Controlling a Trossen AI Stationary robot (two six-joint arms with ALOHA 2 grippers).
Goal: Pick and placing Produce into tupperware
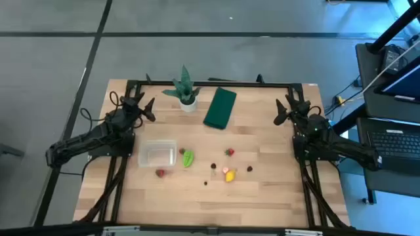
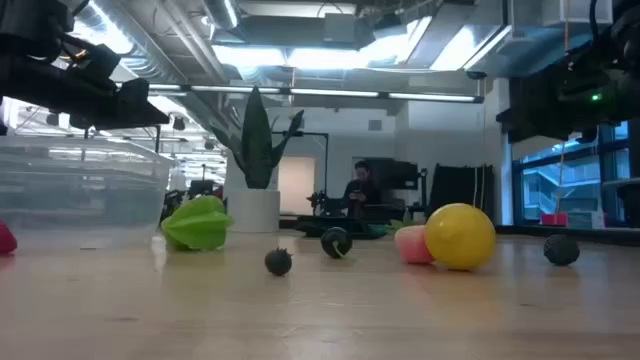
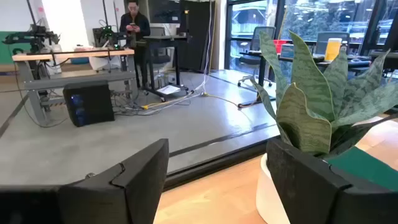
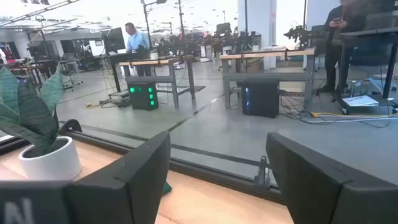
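Hovering spread and empty, left gripper [image 1: 146, 105] and right gripper [image 1: 283, 110] sat far from the tupperware [image 1: 157, 153]; round berries [image 1: 230, 152] beside it looked likely to roll when pinched.

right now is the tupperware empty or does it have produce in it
Empty: the tupperware shows only bare clear plastic, and the produce lies outside it on the table.

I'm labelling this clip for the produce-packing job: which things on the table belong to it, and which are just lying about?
Belongs to the job:
- clear tupperware, still empty
- green star fruit
- red pieces
- yellow piece
- small dark berries
- left gripper and right gripper, both open and empty

Just lying about:
- potted plant
- folded dark green cloth
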